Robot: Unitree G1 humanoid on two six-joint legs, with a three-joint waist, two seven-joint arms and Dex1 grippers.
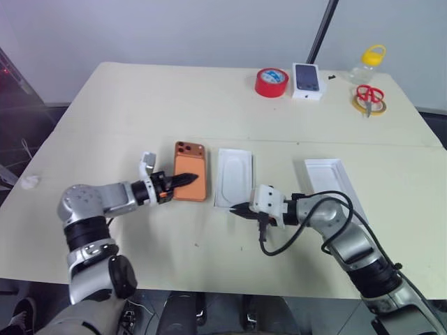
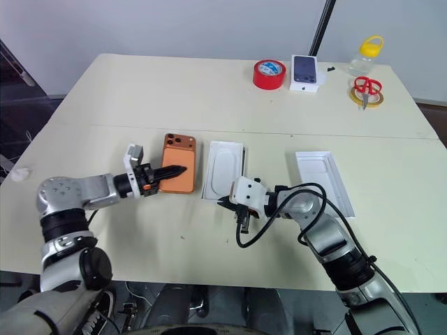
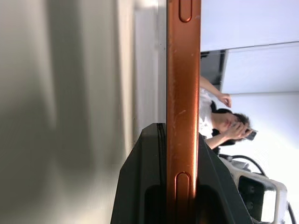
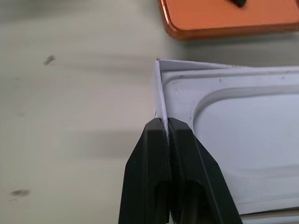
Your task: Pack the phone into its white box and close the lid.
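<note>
We count one copper-orange phone [image 1: 190,179], pinched at its left edge by the left gripper [image 1: 183,179]. White box parts: two open pieces, one [image 1: 234,177] nipped at its near wall by the right gripper [image 1: 238,209], the other [image 1: 334,183] lying further out to that gripper's right. Beyond both grippers, at the table's [image 1: 140,98] far edge, we tally one small box with a dark phone picture [image 1: 306,80], one red tape roll [image 1: 272,82], one pair of red-handled scissors [image 1: 369,96], and one yellow-capped jar [image 1: 368,63]. Grippers: two.
</note>
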